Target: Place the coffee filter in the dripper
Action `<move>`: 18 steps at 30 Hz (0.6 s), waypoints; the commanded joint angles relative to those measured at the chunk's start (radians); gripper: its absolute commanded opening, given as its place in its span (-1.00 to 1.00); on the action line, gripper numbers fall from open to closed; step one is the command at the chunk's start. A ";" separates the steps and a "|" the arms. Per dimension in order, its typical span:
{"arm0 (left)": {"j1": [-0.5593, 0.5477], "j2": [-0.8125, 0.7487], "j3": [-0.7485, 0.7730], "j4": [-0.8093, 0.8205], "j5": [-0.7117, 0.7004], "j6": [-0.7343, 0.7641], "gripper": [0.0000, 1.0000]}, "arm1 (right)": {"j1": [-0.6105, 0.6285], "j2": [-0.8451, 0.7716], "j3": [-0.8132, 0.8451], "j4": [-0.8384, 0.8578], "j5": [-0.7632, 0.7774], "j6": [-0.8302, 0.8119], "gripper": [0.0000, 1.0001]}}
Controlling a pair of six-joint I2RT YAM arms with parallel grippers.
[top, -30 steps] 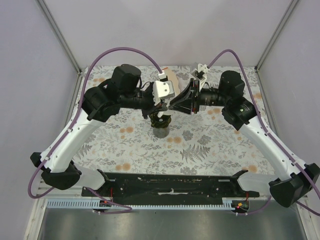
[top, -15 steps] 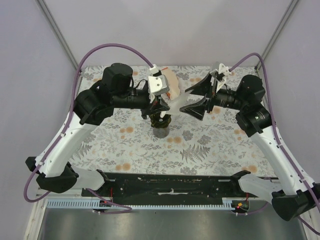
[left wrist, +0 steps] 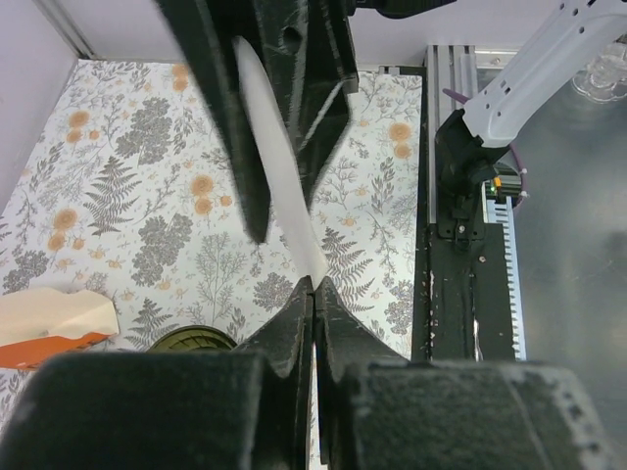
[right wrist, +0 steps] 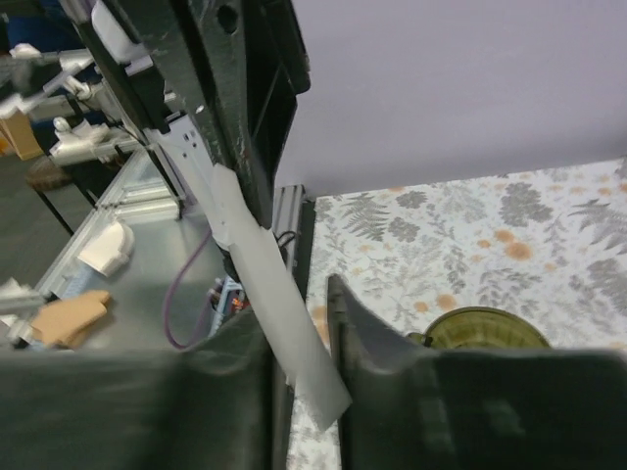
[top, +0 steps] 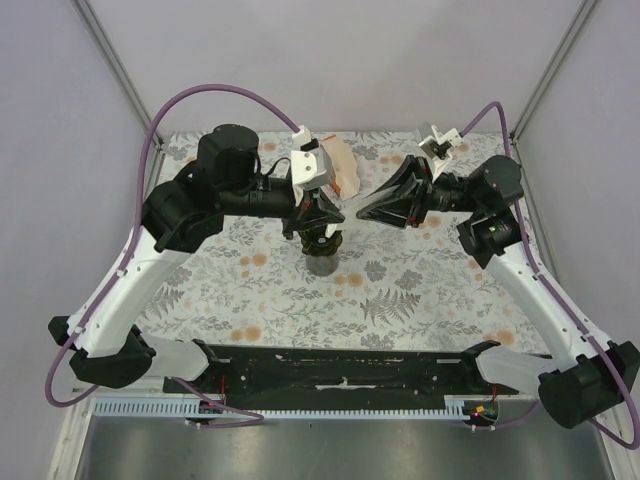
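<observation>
My left gripper (top: 332,207) is shut on the coffee filter (left wrist: 284,201), a thin white paper held edge-on in the air; in the left wrist view the jaws (left wrist: 314,286) pinch its lower end. The right gripper (top: 364,212) faces it from the right. In the right wrist view the filter (right wrist: 279,304) slants between the right fingers (right wrist: 364,328), which stand a little apart around its end. The dark dripper (top: 322,238) sits on its grey cup just below the left gripper. Its green rim also shows in the left wrist view (left wrist: 196,339) and the right wrist view (right wrist: 487,328).
The orange-and-cream filter pack (top: 343,166) lies on the floral cloth behind the dripper, also in the left wrist view (left wrist: 54,319). A black rail (top: 340,372) runs along the near table edge. Purple cables arc over both arms.
The right gripper let go and drew back to the right with jaws wide open, then came back toward the filter with narrower jaws. The left gripper kept hold of the filter above the dripper.
</observation>
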 commanded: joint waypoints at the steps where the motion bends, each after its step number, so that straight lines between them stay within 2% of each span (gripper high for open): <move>1: 0.002 -0.019 0.023 0.053 0.021 -0.063 -0.96 | -0.004 -0.014 -0.018 0.198 -0.101 0.098 -0.69; 2: 0.002 -0.019 0.029 0.053 -0.001 -0.069 -0.92 | -0.010 -0.022 -0.015 0.152 -0.101 0.069 -0.90; 3: 0.002 -0.018 0.039 0.051 -0.022 -0.074 -0.80 | -0.016 -0.030 -0.014 0.103 -0.099 0.029 -1.00; 5: 0.002 -0.021 0.061 0.036 -0.059 -0.057 -0.54 | -0.030 -0.042 -0.002 0.002 -0.101 -0.041 -1.00; 7: 0.002 -0.022 0.078 0.016 -0.073 -0.032 -0.41 | -0.034 -0.048 0.012 -0.064 -0.119 -0.085 -1.00; 12: 0.002 -0.024 0.087 -0.030 -0.024 0.006 -0.43 | -0.036 -0.054 0.072 -0.218 -0.141 -0.189 -1.00; 18: 0.001 -0.019 0.079 -0.041 -0.034 0.014 -0.42 | -0.036 -0.057 0.081 -0.217 -0.145 -0.192 -1.00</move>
